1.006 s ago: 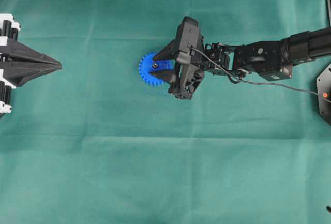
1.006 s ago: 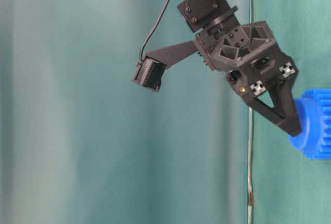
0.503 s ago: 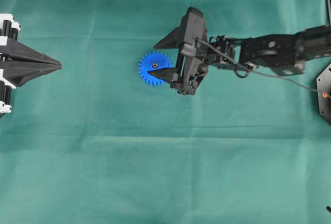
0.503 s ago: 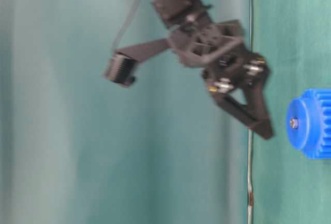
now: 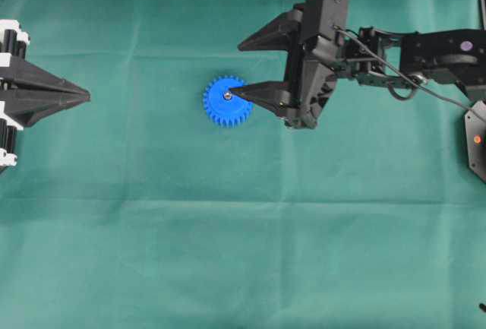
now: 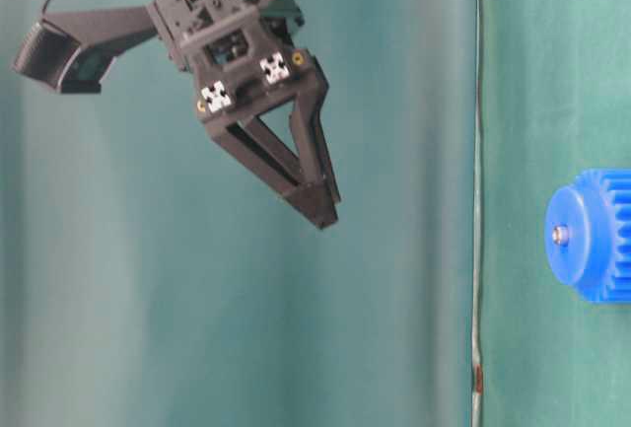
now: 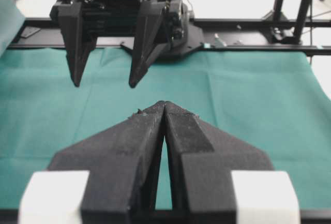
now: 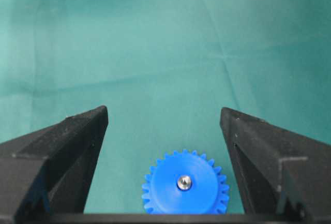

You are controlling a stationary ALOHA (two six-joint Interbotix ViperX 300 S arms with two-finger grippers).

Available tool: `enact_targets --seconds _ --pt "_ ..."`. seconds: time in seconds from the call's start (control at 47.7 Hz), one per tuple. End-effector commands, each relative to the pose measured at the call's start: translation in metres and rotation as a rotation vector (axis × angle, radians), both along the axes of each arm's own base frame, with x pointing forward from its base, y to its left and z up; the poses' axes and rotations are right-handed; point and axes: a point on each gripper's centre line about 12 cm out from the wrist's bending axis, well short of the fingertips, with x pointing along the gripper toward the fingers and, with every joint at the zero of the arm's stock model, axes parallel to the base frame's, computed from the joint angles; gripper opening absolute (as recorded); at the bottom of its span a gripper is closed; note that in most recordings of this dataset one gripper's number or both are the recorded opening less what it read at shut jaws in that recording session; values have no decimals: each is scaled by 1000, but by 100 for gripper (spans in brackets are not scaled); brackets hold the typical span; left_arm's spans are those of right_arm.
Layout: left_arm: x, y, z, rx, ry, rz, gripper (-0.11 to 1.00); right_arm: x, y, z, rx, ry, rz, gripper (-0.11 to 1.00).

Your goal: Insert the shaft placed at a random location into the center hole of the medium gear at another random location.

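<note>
The blue medium gear (image 5: pixel 227 102) lies flat on the green cloth. The silver shaft (image 5: pixel 227 95) stands in its middle and fills the center hole, which is hidden by it. The gear (image 8: pixel 184 183) and shaft (image 8: pixel 184 182) show low in the right wrist view, and the gear (image 6: pixel 592 235) with the shaft (image 6: pixel 560 235) also shows at table level. My right gripper (image 5: pixel 237 68) is open and empty, raised above the cloth just right of the gear (image 6: pixel 315 205). My left gripper (image 5: pixel 85 96) is shut and empty at the far left (image 7: pixel 164 104).
A black fixture with an orange dot (image 5: pixel 477 137) sits at the right edge. A cable (image 5: pixel 425 86) runs along the right arm. A black rail (image 7: pixel 248 25) borders the far side of the cloth in the left wrist view.
My right gripper has opened wider, risen off the gear and drawn back to the right. The shaft stays standing in the gear. The left arm has not moved.
</note>
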Motion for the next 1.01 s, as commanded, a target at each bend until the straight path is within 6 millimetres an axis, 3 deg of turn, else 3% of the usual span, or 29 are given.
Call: enact_targets --seconds 0.0,0.231,0.671,0.985 --pt "2 0 7 1 -18 0 0 -5 0 15 -7 -38 0 91" --pt "2 0 7 1 -17 -1 0 -28 3 28 -9 -72 0 91" --pt "2 0 7 0 -15 0 0 -100 11 42 -5 -142 -4 90" --pt "2 0 7 0 -15 0 0 -129 15 46 -10 -177 1 90"
